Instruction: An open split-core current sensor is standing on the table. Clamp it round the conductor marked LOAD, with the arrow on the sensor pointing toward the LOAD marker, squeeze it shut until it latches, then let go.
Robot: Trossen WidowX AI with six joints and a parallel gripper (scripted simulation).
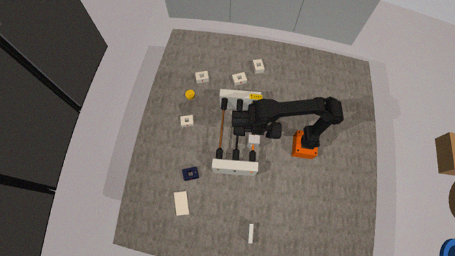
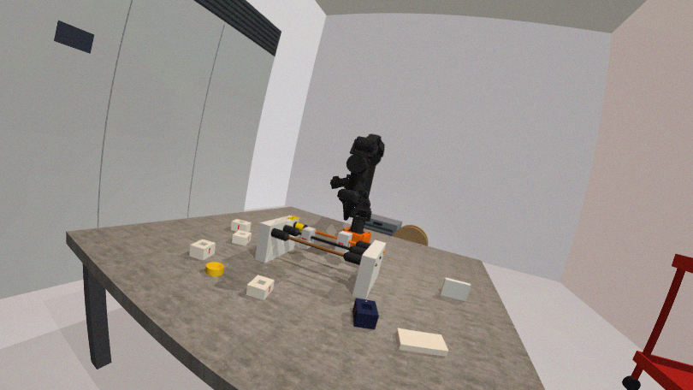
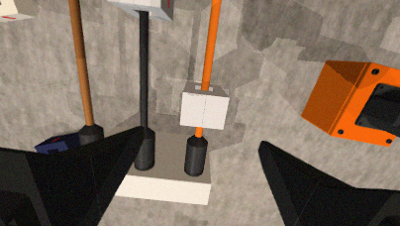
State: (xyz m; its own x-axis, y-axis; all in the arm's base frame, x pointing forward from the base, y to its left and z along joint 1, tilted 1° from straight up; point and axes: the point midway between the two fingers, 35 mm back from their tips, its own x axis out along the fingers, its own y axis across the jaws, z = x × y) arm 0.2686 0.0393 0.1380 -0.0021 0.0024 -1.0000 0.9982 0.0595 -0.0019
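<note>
The white current sensor (image 1: 254, 140) (image 2: 345, 239) (image 3: 204, 110) sits around the orange conductor (image 1: 253, 146) (image 3: 211, 40), near the end block away from the yellow marker (image 1: 255, 96) (image 2: 293, 218). Its two halves meet at a thin seam in the wrist view, with no gap visible. Whether the latch is engaged and which way its arrow points cannot be made out. My gripper (image 3: 202, 139) is open and empty, above the conductors and clear of the sensor. Another light sensor (image 2: 307, 237) (image 3: 141, 6) is on the black conductor (image 3: 144, 74).
A brown conductor (image 1: 221, 130) (image 3: 81, 64) runs alongside. White end blocks (image 1: 234, 165) (image 2: 369, 271) carry the conductors. Several white square rings, a navy ring (image 1: 190, 173) (image 2: 365, 314), a yellow disc (image 1: 190, 94) (image 2: 215, 268), a cream slab (image 1: 181, 203) and an upright white plate (image 1: 250, 233) (image 2: 455, 289) stand around.
</note>
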